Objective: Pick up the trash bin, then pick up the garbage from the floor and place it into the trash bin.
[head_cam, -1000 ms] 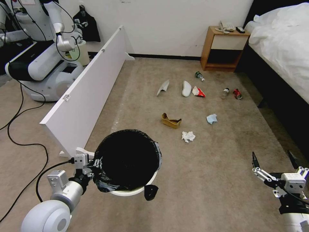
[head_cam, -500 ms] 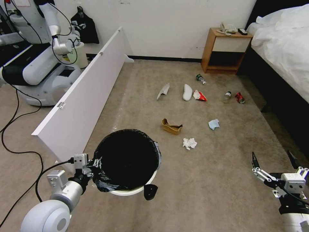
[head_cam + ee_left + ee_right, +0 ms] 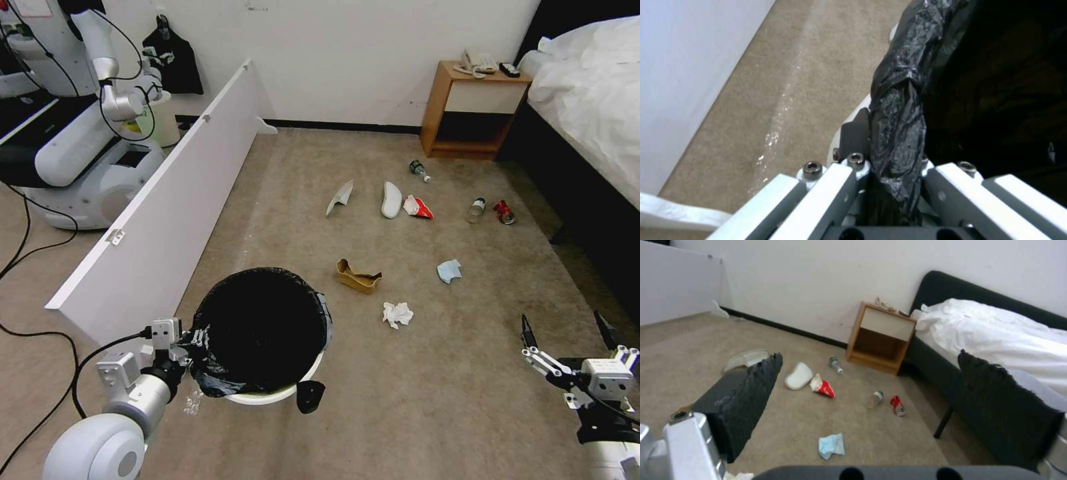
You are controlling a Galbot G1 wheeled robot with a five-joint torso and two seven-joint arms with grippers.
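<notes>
- Your left gripper is clamped on the near-left rim of the trash bin; in the left wrist view the folded black bag is pinched between the two fingers, one on each side of the rim.
- The bin hangs off that gripper, upright, its dark mouth facing up, above the floor.
- Your right gripper hovers low on your right side with its jaws spread wide and nothing between them; in the right wrist view the two dark pads frame the litter ahead.
- The nearest litter lies ahead of the bin and between the two grippers: a crumpled tissue, and a cardboard scrap just beyond it to the left.
- A light-blue wad sits farther out, ahead of the right gripper and well apart from it.
- Beyond those you see a row on the carpet: two white slippers, a red-white wrapper touching the right one, a small bottle and a red can close together.
- Another bottle lies near the nightstand.
- A white board stands on your left.
</notes>
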